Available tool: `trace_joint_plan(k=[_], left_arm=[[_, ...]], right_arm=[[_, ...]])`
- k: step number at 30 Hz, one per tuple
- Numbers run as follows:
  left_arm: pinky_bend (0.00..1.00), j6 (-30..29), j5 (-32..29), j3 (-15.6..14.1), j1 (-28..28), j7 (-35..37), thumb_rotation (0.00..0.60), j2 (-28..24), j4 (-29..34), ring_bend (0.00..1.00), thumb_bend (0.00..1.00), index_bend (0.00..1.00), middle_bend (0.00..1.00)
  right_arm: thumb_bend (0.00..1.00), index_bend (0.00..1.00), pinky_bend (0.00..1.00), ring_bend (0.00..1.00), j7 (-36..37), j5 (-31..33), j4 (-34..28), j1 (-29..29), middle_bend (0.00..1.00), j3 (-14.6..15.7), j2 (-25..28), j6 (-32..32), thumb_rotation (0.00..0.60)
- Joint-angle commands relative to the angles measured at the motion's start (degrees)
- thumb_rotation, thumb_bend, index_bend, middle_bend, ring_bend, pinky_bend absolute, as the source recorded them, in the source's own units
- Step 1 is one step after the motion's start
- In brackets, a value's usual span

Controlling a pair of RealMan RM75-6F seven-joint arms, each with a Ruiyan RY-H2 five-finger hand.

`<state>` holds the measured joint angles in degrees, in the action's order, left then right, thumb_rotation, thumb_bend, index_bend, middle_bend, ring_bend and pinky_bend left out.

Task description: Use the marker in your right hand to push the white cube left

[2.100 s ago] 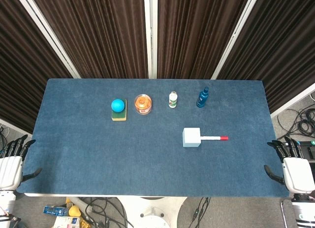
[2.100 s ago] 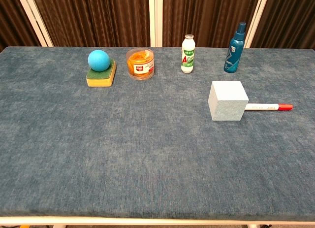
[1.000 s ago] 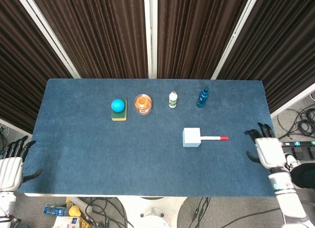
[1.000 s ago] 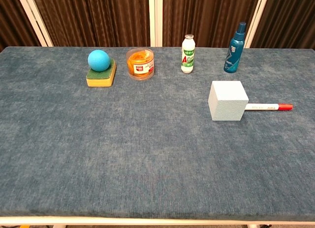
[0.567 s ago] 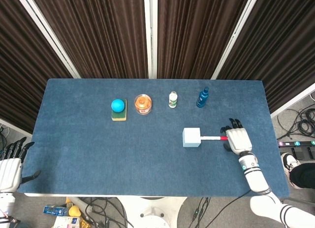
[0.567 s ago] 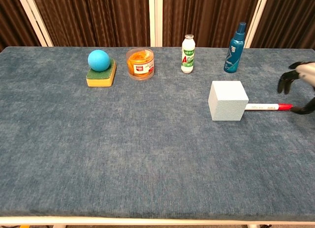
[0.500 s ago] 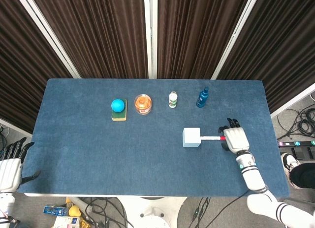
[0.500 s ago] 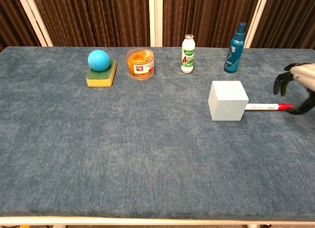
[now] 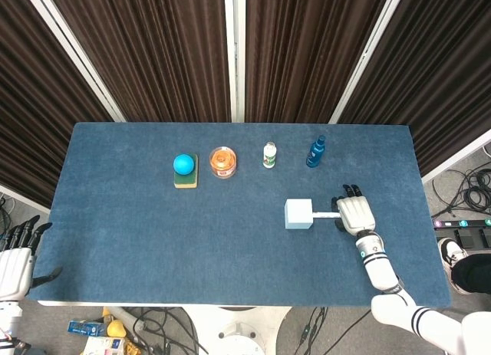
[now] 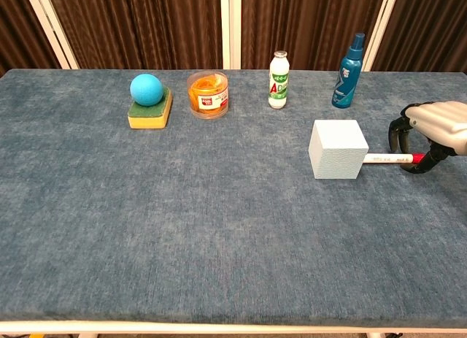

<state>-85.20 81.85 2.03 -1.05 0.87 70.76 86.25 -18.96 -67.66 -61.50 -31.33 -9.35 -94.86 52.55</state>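
Observation:
The white cube point(image 9: 298, 214) point(image 10: 337, 149) stands on the blue table right of centre. A white marker point(image 9: 326, 215) point(image 10: 383, 159) with a red cap lies flat against the cube's right face, pointing right. My right hand point(image 9: 354, 215) point(image 10: 435, 126) hovers over the marker's capped end, its fingers point(image 10: 395, 137) arched above the pen and its thumb curled on the near side. The red cap shows between them and the marker still lies on the cloth. My left hand point(image 9: 15, 267) hangs off the table's front left corner, fingers spread, holding nothing.
Along the back stand a blue ball point(image 9: 183, 164) on a yellow-green sponge point(image 10: 148, 116), an orange jar point(image 9: 223, 162), a small white bottle point(image 9: 269, 155) and a blue spray bottle point(image 9: 315, 152). The blue cloth point(image 9: 153, 240) stretches left of the cube.
My right hand has come in from the table's right edge and moved left over the marker's red cap, its fingers curling down around it. The cube, marker and left hand have not moved.

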Motion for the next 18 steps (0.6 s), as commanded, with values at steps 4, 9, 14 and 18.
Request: trace_joint_plan(k=[4,9,14,18], left_arm=[[0.10,0.0,-0.1,0.0,0.2,0.5,0.600,0.1,-0.5,0.10,0.19,0.22,0.16],[0.10,-0.2,-0.1,0.0,0.4,1.0,0.600,0.3,-0.9,0.10,0.19,0.22,0.16],[0.10,-0.4,-0.2,-0.1,0.8,1.6,0.600,0.5,-1.6,0.10,0.19,0.22,0.16],[0.10,-0.6,-0.1,-0.1,0.9,2.0,0.600,0.6,-1.9,0.10,0.19,0.22,0.16]], right_arm=[[0.24,0.51,0.11,0.11,0.6,0.0,1.0,-0.1,0.49,0.3,-0.6,0.2,0.600],[0.24,0.51,0.11,0.11,0.1,0.3,1.3,-0.4,0.49,0.3,-0.9,0.0,0.600],[0.24,0.51,0.11,0.11,-0.6,0.9,1.5,-0.6,0.49,0.3,-1.2,-0.1,0.600],[0.29,0.55,0.12,0.13,-0.6,0.9,1.5,-0.6,0.52,0.5,-1.3,0.2,0.600]])
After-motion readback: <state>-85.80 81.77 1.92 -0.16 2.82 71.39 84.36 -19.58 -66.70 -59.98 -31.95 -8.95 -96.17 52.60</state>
